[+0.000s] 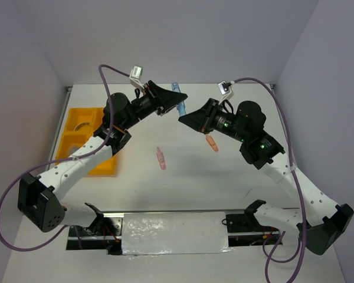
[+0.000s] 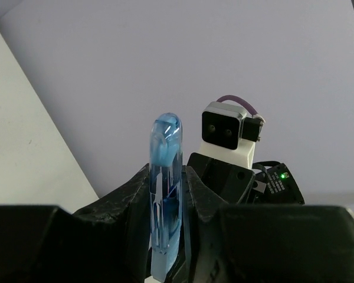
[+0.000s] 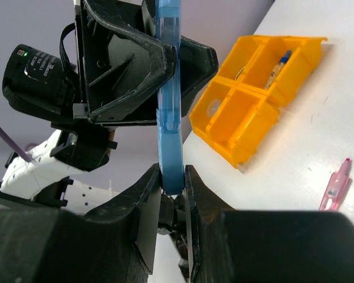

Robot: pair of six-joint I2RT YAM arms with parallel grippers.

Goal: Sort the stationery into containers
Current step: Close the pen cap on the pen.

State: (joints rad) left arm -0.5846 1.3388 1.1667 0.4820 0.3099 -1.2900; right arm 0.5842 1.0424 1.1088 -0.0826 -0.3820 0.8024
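A pink pen (image 1: pixel 161 158) lies on the near worktop. Beyond it, in mid-air, the right tool (image 3: pixel 172 174) pinches one blue pen (image 3: pixel 168 118), and the left tool is around it but not yet closed. It looks like a handover. Next, the left tool should close on it and the right tool let go so the left can carry the pen to the yellow tray (image 3: pixel 245 118).

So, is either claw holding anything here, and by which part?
Only one grips the blue piece: the right claw pinches one end, and the left claw is around it further along, not yet closed, with the other end sticking out beyond it.

No readable text, labels, brands or numbers anywhere
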